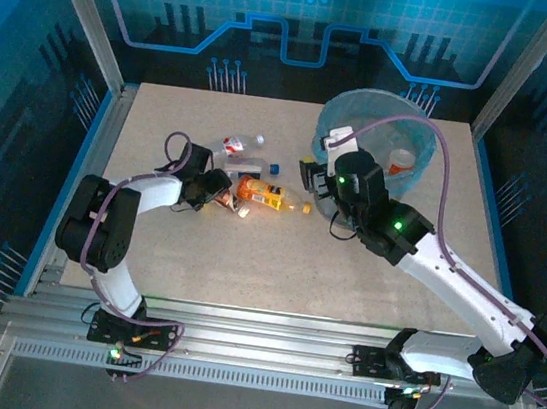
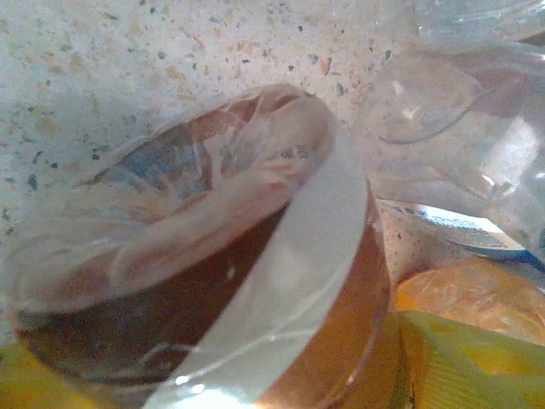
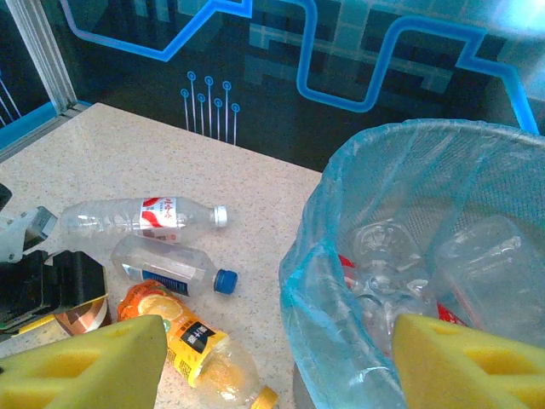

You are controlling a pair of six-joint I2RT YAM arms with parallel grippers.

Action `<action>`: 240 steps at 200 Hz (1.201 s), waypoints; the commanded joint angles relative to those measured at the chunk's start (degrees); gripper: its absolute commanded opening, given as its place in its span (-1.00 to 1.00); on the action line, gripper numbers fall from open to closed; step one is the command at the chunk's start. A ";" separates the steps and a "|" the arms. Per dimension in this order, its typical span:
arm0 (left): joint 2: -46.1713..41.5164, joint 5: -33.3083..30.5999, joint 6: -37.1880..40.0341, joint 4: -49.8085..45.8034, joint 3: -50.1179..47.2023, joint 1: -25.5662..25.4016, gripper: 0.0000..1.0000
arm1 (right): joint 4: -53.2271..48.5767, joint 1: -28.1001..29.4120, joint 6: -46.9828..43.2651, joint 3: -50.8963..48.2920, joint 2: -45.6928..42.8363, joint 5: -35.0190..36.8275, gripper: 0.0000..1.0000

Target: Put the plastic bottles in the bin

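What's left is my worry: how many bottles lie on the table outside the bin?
4: a white-capped bottle farthest back, a blue-capped bottle beside it, an orange-label bottle nearer, and a brownish bottle at the left gripper. Others may be hidden.

Table top (image 1: 246,261): speckled stone-look, matt, fine grain. Frame rails (image 1: 255,348): bare aluminium extrusion, satin. Bin liner (image 3: 332,230): thin translucent blue plastic film, crinkled, slight sheen. Plastic bottles (image 3: 145,215): clear glossy plastic, some dented; orange label (image 3: 183,336) is shiny printed film. Amber bottle (image 2: 213,256) close up: clear tinted plastic, high gloss. Right gripper (image 3: 279,345) pads (image 3: 85,362): yellow foam, matt, porous.
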 commanded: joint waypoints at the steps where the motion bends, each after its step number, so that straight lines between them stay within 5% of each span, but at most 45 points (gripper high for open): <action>1: -3.23 0.71 0.24 2.59 -2.68 1.11 0.32 | 0.75 0.61 0.20 -0.58 -1.20 0.78 0.44; 240: -30.07 -6.66 7.40 -4.13 -8.32 1.30 0.24 | 1.59 1.75 0.00 1.80 2.31 -1.11 0.42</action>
